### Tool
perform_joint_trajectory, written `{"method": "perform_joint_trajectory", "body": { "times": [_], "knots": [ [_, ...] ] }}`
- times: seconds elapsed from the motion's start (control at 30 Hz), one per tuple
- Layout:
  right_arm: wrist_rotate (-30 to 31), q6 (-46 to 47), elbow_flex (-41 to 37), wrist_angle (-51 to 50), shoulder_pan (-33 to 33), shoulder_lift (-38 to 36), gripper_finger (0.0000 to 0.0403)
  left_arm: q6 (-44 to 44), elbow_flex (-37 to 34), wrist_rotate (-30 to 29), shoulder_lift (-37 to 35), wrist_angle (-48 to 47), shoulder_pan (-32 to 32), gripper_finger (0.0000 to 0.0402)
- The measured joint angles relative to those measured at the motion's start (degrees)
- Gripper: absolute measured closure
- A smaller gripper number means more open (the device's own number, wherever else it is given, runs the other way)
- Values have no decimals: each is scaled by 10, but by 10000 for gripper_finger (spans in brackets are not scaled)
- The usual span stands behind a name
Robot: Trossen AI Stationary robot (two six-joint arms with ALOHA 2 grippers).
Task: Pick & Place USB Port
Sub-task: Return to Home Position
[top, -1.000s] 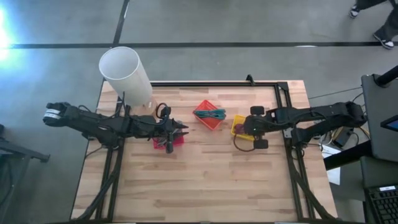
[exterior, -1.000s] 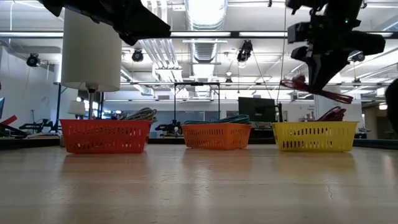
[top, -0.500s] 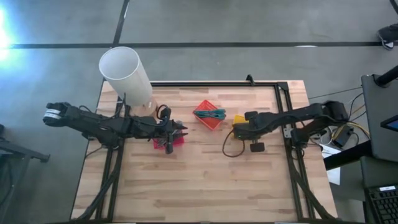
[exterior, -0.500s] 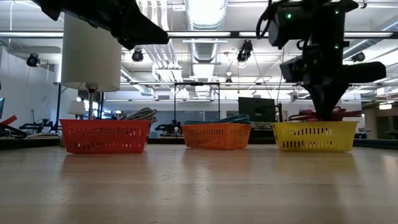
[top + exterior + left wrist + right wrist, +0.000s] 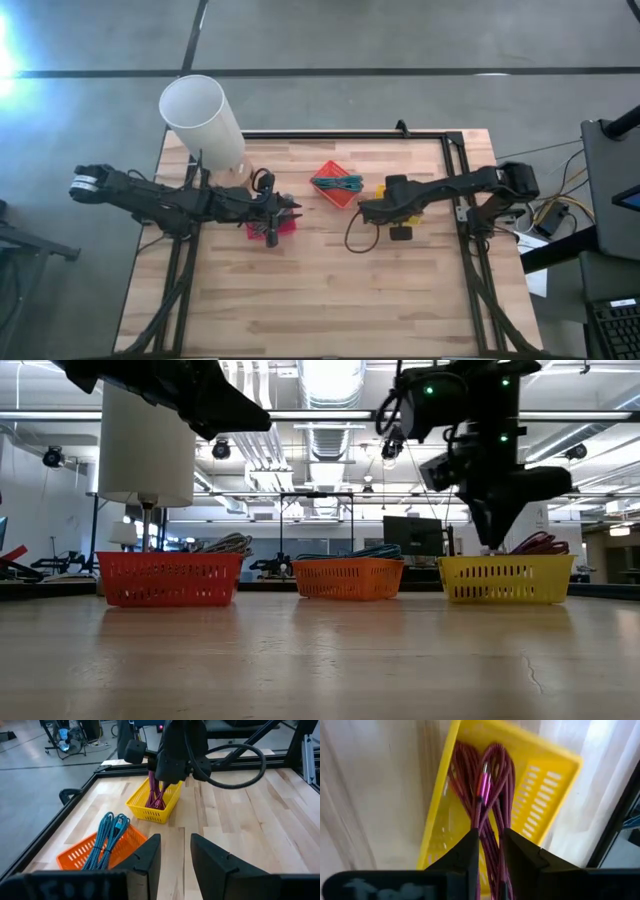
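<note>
While the right gripper (image 5: 492,538) hangs just above the yellow bin (image 5: 505,580), I see its fingers (image 5: 467,852) parted by a narrow gap and gripping nothing; the black and pink charger cables (image 5: 487,795) lie coiled inside that bin, on the right arm's side of the table (image 5: 330,290); the orange bin (image 5: 75,857) in the middle holds blue cables (image 5: 107,832); the left gripper (image 5: 288,210) waits over the red bin (image 5: 170,578), its fingers (image 5: 147,855) likewise slightly apart and empty.
</note>
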Motion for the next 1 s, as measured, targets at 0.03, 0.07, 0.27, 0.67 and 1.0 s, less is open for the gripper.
{"method": "perform_joint_trajectory", "body": {
  "times": [0.03,0.07,0.27,0.67,1.0],
  "knots": [
    [0,2,8,-1,0,5,314,0,0,0,0,0,0,293],
    [0,2,16,-3,0,10,310,0,0,0,0,0,0,293],
    [-2,25,88,-11,1,9,298,0,0,0,0,0,0,293],
    [-43,-34,40,286,5,-138,325,14,-1,-34,-63,-16,0,294],
    [-188,-53,-156,482,0,-307,341,21,-78,-62,-206,-49,-2,294]
  ]
}}
